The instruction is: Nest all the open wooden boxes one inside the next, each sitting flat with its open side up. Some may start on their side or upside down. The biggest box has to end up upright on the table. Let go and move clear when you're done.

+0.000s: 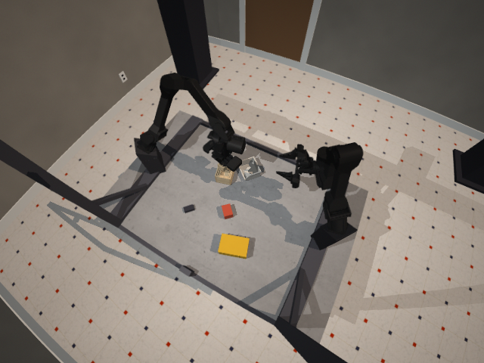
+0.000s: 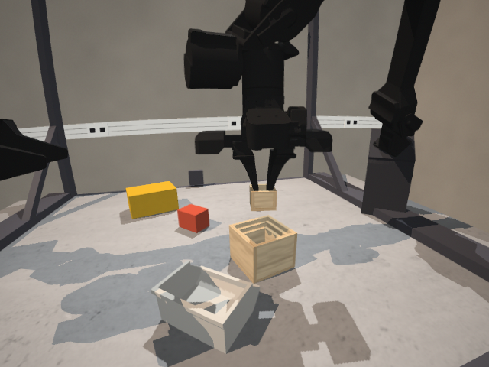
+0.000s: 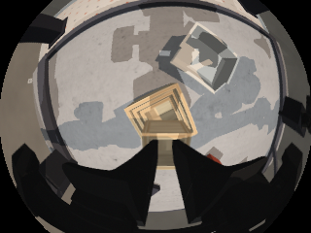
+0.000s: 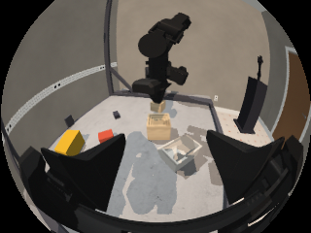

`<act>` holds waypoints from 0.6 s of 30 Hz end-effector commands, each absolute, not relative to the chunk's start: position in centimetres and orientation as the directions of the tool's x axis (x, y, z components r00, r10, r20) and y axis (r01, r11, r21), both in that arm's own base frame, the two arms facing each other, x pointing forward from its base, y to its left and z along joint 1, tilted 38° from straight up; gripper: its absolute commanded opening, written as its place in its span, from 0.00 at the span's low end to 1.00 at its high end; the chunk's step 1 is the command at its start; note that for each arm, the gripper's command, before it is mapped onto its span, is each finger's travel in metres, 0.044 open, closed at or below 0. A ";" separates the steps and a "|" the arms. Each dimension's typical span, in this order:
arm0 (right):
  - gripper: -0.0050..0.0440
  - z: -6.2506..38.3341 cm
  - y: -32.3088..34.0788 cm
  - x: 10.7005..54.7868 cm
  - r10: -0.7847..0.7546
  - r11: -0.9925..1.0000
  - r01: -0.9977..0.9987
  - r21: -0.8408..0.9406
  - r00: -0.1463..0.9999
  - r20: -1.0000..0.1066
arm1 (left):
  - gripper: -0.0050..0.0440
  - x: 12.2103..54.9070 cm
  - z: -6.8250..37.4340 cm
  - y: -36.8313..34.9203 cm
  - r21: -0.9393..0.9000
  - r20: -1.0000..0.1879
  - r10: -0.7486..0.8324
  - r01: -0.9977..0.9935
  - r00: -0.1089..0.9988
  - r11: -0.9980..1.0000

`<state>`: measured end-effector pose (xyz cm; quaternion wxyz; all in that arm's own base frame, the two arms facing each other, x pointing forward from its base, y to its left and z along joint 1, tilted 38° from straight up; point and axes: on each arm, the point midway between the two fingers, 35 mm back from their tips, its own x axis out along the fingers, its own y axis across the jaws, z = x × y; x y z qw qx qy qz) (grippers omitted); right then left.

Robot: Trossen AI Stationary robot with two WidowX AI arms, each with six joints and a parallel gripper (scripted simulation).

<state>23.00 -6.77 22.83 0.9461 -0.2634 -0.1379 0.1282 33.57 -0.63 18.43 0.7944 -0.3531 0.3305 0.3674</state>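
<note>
A large wooden box stands upright on the table, with smaller open boxes nested inside it. My left gripper is shut on a small wooden box, with its fingertips at the top of it. It holds this box in the air, beyond the nest in the exterior view. The tips' exact grip on its walls is hidden. My right gripper is wide open and empty, off to the side above the table.
A grey open box stands open side up beside the nest. A red block, a yellow block and a small dark block lie farther off.
</note>
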 end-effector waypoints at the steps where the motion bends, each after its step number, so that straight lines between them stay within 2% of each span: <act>1: 0.92 22.8 -6.8 23.0 0.315 0.829 -0.171 -0.532 0.929 0.193 | 0.38 33.7 19.1 -0.6 -0.393 -0.778 0.345 -0.835 0.525 0.385; 18: 0.92 22.8 -6.8 23.0 0.315 0.829 -0.171 -0.532 0.929 0.193 | 0.38 33.7 19.1 -0.6 -0.585 -0.778 0.346 -0.805 0.525 -0.094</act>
